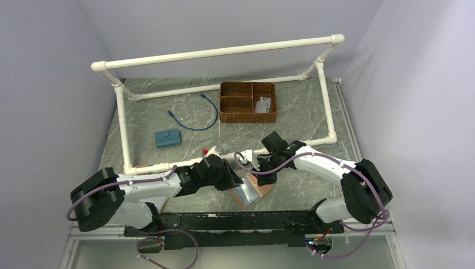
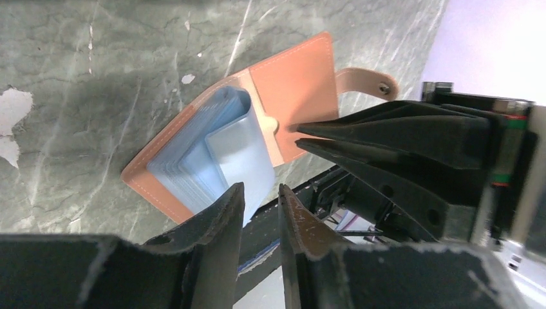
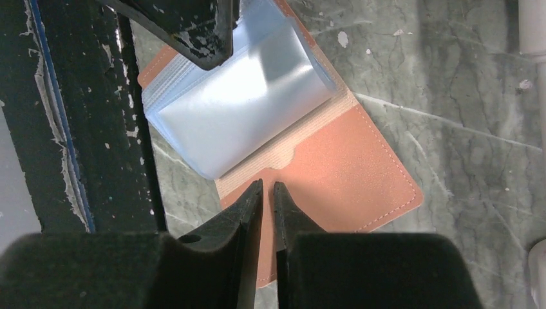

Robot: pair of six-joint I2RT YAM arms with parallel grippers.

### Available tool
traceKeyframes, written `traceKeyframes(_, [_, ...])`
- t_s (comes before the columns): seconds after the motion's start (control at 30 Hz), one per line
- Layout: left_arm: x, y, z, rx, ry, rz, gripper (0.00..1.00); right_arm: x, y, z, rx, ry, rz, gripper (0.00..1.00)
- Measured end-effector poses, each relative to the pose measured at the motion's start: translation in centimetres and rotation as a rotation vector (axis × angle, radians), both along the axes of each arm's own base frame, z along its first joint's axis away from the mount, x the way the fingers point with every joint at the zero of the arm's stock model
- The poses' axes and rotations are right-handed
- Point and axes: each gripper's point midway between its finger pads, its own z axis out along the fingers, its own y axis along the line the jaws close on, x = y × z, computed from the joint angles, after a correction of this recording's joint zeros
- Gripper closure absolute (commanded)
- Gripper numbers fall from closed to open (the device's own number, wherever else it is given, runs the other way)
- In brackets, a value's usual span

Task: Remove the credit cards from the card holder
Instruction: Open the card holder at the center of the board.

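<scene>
Lying open, card holder (image 2: 296,71) beneath both arms: left jaws slightly apart, right jaws barely apart.

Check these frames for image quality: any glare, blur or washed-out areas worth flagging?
Top external: evenly lit and sharp, card holder small and partly hidden. Left wrist: left fingers dark in the foreground, wall washed out. Right wrist: sheen on the clear sleeves, right fingers soft.

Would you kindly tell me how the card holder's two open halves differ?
One half of the reddish-brown leather card holder carries stacked bluish translucent plastic sleeves, the top one bulging upward; the other half is bare, flat stitched leather. Both lie open on the grey marbled table.
</scene>
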Motion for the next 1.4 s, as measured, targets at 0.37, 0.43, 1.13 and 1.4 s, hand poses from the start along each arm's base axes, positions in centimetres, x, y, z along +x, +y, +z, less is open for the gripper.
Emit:
traceKeyframes(0.37, [-0.3,-0.9,-0.7,0.065,0.053,-0.025,0.64,-0.3,0.1,0.2,0.017,0.026,-0.002,0.85])
traceKeyframes(0.43, [-0.5,-0.7,-1.0,0.076,0.062,-0.028,0.64,-0.3,0.1,0.2,0.017,0.027,-0.005,0.85])
traceKeyframes(1.13, [-1.4,-1.4,-3.2,0.158,0.155,-0.079,0.58,0.0,-0.1,0.2,0.016,0.034,-0.030,0.84])
traceKeyframes(1.4, [-1.4,-1.6,-3.3,0.194,0.166,-0.099,0.58,0.0,-0.1,0.2,0.016,0.037,-0.034,0.84])
